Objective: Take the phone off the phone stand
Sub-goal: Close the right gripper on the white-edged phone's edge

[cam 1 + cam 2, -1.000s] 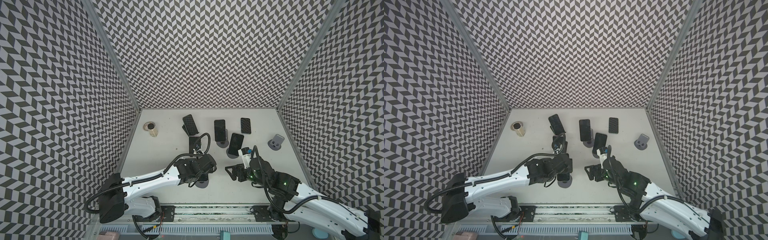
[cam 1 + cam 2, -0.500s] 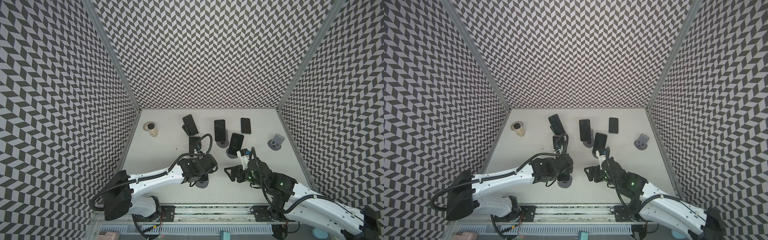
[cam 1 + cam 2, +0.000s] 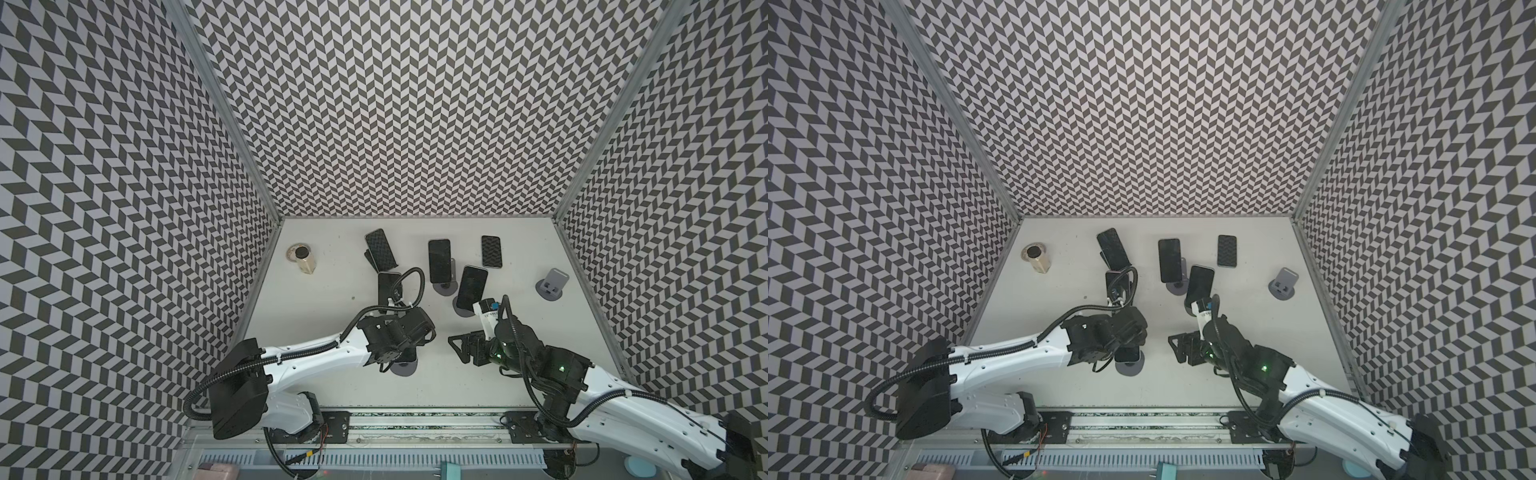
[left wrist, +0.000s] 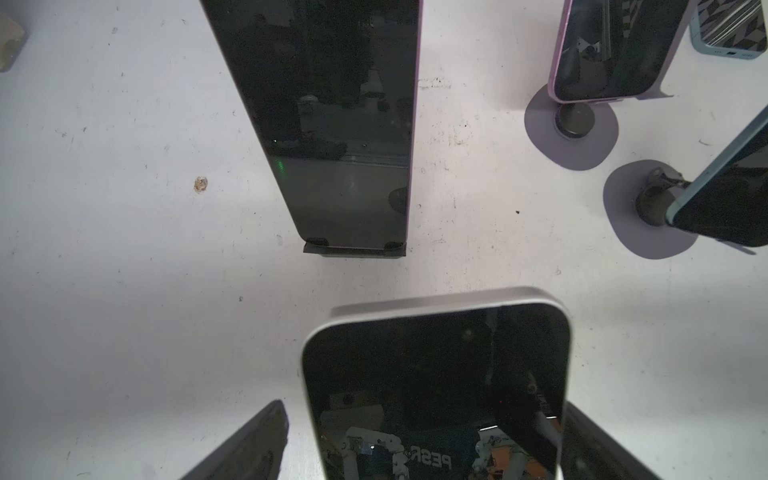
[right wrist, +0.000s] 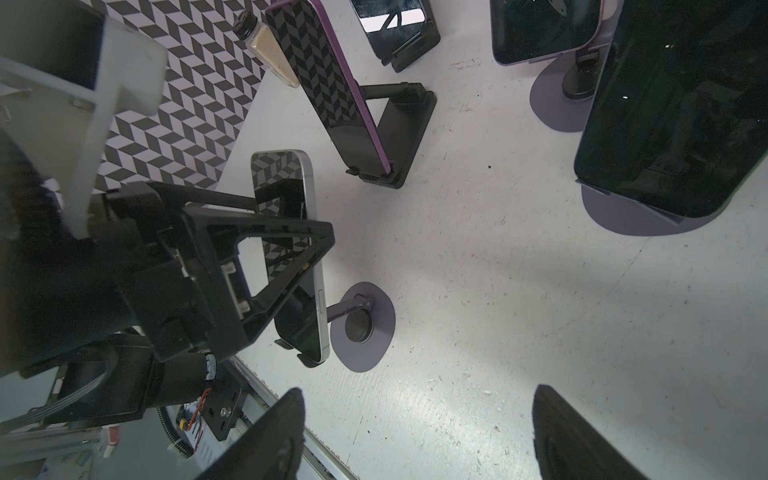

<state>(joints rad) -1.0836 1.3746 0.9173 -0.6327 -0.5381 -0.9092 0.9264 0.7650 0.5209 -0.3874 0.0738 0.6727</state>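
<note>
The phone [image 4: 436, 374], dark-screened with a silver frame, stands tilted on a grey round-based phone stand [image 5: 365, 328] near the table's front. In both top views my left gripper [image 3: 415, 336] [image 3: 1133, 332] covers most of it, with the stand's base [image 3: 405, 369] [image 3: 1130, 368] showing below. My left gripper [image 4: 419, 449] is open, one finger on each side of the phone, with a gap showing beside one finger. To the right, my right gripper [image 3: 461, 349] [image 5: 415, 440] is open over bare table with nothing between its fingers.
Behind stand other phones on stands: two on black stands [image 3: 380, 248] [image 3: 388, 286], two on grey stands [image 3: 439, 261] [image 3: 471, 286]. A phone [image 3: 491, 251] lies flat at the back. An empty grey stand [image 3: 550, 284] is at right, a small bottle [image 3: 303, 259] at back left.
Both arms have shifted only slightly. My right gripper has crept a little to the left. My left gripper stays over the phone, and neither gripper's opening has changed.
</note>
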